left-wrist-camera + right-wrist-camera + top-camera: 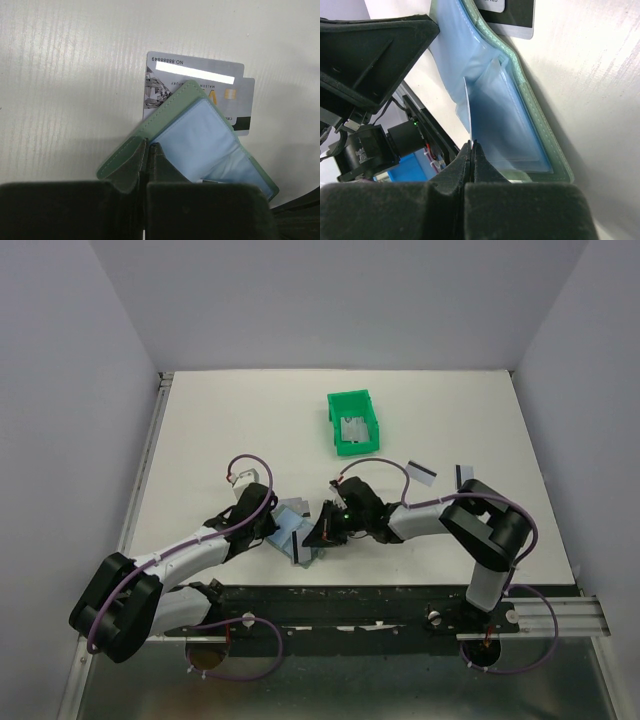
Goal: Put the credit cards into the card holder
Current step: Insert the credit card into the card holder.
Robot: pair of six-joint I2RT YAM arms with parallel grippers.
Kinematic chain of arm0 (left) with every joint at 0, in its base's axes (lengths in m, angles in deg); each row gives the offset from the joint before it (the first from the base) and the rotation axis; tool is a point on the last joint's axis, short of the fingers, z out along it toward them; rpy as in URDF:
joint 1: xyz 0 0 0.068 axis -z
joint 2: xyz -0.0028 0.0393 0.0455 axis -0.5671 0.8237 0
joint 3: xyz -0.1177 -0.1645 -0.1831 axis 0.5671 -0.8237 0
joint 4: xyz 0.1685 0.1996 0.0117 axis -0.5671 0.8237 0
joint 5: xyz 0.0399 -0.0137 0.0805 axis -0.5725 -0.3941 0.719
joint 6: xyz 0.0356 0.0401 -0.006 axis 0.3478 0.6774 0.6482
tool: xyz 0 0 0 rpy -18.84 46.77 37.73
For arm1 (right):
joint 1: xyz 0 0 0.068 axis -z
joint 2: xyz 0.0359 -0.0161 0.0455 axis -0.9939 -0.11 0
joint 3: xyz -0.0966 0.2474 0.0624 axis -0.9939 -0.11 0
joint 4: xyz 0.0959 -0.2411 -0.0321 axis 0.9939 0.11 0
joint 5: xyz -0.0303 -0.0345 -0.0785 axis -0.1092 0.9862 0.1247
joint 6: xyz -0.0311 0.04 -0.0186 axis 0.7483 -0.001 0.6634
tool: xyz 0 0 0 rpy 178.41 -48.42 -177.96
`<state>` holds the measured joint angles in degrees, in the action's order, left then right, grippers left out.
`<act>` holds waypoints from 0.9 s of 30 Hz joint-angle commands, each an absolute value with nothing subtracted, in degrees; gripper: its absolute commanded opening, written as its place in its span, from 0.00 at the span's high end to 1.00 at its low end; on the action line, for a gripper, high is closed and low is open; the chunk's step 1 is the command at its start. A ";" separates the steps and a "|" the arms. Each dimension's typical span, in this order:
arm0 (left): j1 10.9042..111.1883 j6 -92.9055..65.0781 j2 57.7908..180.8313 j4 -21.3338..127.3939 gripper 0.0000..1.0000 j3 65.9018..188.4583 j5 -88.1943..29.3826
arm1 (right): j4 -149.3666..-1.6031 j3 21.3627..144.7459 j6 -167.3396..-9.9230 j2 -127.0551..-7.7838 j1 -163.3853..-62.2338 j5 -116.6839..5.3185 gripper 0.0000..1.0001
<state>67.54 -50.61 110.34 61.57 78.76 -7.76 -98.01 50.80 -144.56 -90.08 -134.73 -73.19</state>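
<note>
Near the front of the white tabletop point(250, 420), the left pincer point(146, 147) is clenched on the open card holder point(200, 140). The right pincer point(471, 145) grips a credit card point(468, 110) by its edge.

The top view looks steeply down from above and behind the arm bases, far enough back to take in the whole table point(220, 430). The left wrist view looks down past the left pincer point(147, 150), close on the card holder point(200, 137). The right wrist view sits closer still, apparently tilted, behind the right pincer point(471, 147). All three share the card holder.
</note>
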 commanded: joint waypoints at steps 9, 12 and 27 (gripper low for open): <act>67.33 -50.67 111.23 65.15 1.00 76.98 -10.07 | -98.84 50.58 -147.91 -93.30 -135.01 -70.37 0.99; 67.33 -50.76 111.05 64.98 1.00 76.98 -10.07 | -100.51 49.87 -149.22 -94.00 -134.92 -69.32 0.99; 67.33 -51.11 110.88 64.63 1.00 76.46 -11.12 | -102.97 48.11 -151.78 -93.13 -134.22 -62.20 0.99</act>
